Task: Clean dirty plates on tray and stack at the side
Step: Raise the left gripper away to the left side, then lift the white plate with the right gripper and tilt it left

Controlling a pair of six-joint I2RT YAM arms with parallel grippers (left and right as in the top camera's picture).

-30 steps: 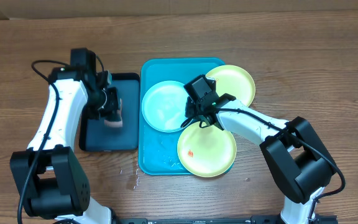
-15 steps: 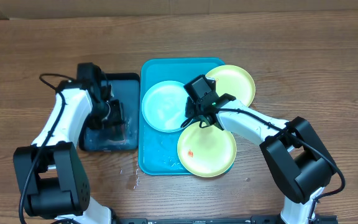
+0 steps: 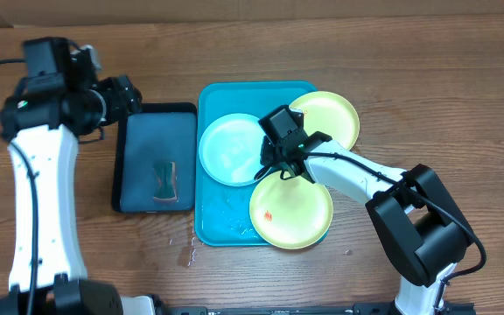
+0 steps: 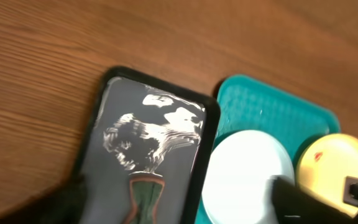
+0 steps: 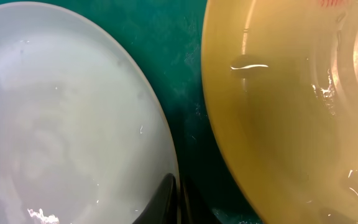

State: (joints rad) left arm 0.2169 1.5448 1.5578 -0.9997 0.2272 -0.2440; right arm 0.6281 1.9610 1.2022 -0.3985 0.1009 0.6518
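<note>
Turquoise tray holds light blue plate, rear yellow-green plate and orange-smeared front yellow-green plate; right gripper closed at the blue rim, seemingly steadying it; left gripper wide, empty, high beside navy tray where sponge lies.

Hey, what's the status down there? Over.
Left pincer open, beside dark tray. Right pincer shut between blue plate and near yellow plate. No plate stacked yet. Sponge in dark tray.

Dark navy tray on wood table, w/ sponge lying inside, wet streaks.
</note>
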